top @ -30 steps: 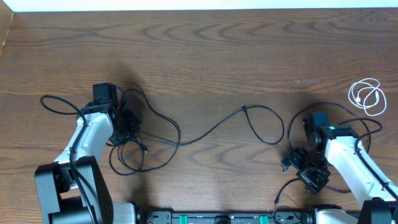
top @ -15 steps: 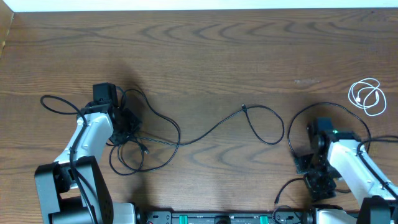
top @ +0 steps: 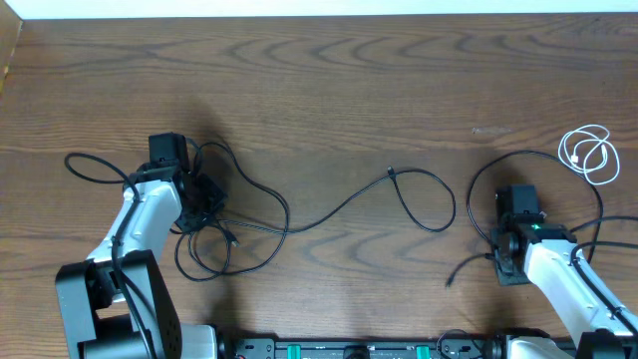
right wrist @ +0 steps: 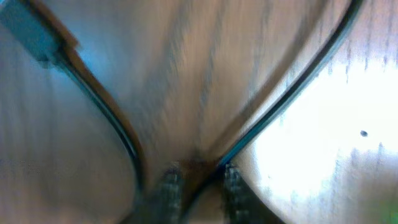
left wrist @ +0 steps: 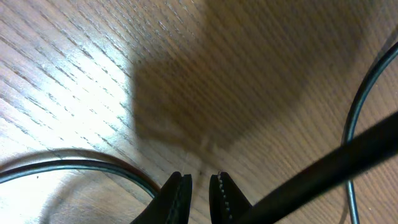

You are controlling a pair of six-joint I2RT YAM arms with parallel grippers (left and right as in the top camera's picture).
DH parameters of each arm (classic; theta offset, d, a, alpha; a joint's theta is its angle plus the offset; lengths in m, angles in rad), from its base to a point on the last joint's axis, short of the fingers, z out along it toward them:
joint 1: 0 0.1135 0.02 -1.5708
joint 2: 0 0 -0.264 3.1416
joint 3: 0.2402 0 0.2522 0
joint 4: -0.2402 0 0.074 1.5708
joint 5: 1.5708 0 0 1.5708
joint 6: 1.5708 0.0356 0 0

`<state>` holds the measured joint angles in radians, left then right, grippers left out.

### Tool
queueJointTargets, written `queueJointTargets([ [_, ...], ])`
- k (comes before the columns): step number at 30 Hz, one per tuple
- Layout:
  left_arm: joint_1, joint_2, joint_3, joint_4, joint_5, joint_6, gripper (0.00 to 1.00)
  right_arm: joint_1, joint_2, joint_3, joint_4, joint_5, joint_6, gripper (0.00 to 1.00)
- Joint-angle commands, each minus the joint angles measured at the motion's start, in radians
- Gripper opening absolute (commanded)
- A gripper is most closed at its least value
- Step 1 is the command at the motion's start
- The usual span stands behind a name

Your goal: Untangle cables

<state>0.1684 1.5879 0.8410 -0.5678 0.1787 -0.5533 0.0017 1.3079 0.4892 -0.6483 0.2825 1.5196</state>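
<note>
overhead, the long black cable [top: 339, 206] sprawls across the wooden table [top: 319, 70], bunched in loose loops under my left gripper [left wrist: 200, 190] on the left side and trailing in an open curve to mid-table. more black strand arcs around my right gripper [right wrist: 200, 183] at the front right. my left fingers stand almost together, only a thin slit between the tips, with one strand curving in against the left finger; whether it is pinched i cannot tell. my right fingers flank a black strand running between them, the wrist view too blurred to show if they bite. a plug end [right wrist: 34, 31] lies nearby. the short white cable [top: 586, 155] sits coiled, touching the black loop, by the right edge.
</note>
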Motion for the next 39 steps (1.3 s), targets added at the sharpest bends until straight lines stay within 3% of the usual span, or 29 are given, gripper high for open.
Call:
queueJointTargets([
  [1, 0.003, -0.006, -0.013, 0.001, -0.002, -0.005, 0.17, -0.013, 0.045, -0.062, 0.05, 0.0, 0.021, 0.11],
  [4, 0.003, -0.006, -0.013, 0.001, -0.002, -0.005, 0.17, -0.013, 0.045, -0.062, 0.129, 0.065, 0.021, 0.08],
  [7, 0.003, -0.006, -0.013, 0.001, -0.002, -0.005, 0.17, -0.013, 0.045, -0.062, 0.191, 0.08, 0.021, 0.14],
  [17, 0.003, -0.006, -0.013, 0.001, -0.002, -0.005, 0.17, -0.013, 0.045, -0.062, 0.308, 0.183, 0.02, 0.15],
  [20, 0.003, -0.006, -0.013, 0.001, -0.002, -0.005, 0.17, -0.013, 0.045, -0.062, 0.299, 0.183, -0.009, 0.27],
  [24, 0.003, -0.006, -0.013, 0.0, -0.002, -0.005, 0.17, -0.013, 0.039, -0.062, 0.297, 0.222, -0.13, 0.56],
  [26, 0.003, -0.006, -0.013, 0.001, -0.002, -0.005, 0.17, -0.013, 0.034, -0.062, 0.327, 0.224, -0.13, 0.63],
  [28, 0.003, -0.006, -0.013, 0.001, -0.001, -0.005, 0.17, -0.014, 0.034, -0.062, 0.361, 0.225, -0.13, 0.64],
  [33, 0.003, -0.006, -0.013, 0.002, 0.017, -0.005, 0.17, -0.013, 0.041, -0.062, 0.435, 0.211, -0.13, 0.43],
  [39, 0.003, -0.006, -0.013, 0.002, 0.016, -0.005, 0.17, -0.013, 0.103, -0.062, 0.485, 0.205, -0.13, 0.34],
])
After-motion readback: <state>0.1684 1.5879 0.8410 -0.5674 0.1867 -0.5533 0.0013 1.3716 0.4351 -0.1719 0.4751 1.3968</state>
